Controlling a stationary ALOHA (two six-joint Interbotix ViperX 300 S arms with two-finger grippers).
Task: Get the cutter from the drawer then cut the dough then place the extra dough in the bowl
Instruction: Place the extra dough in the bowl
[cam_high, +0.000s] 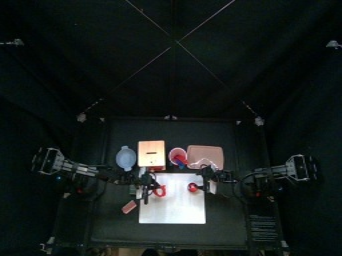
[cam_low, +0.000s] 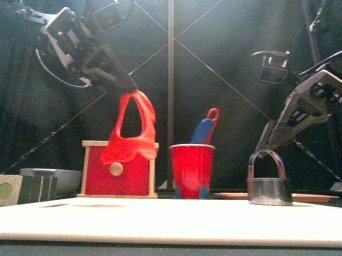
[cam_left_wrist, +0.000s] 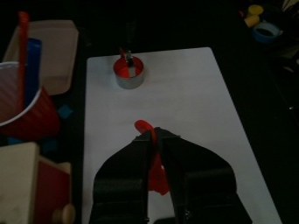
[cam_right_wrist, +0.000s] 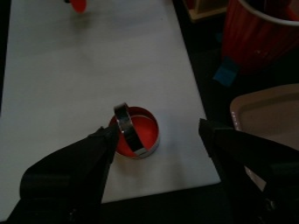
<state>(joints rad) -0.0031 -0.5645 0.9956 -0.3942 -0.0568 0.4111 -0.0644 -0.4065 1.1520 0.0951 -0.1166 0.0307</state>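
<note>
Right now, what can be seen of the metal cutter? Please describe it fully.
The cutter is a low round band of shiny metal with a wire handle arching over it. It stands upright on the white cutting board, toward the board's right side, and a red dough disc fills it. The right gripper hangs open just above it, one jaw to each side; whether a jaw touches it cannot be told.

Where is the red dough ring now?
In the front view the red dough ring hangs from the left end effector over the white cutting board, left side.
</note>
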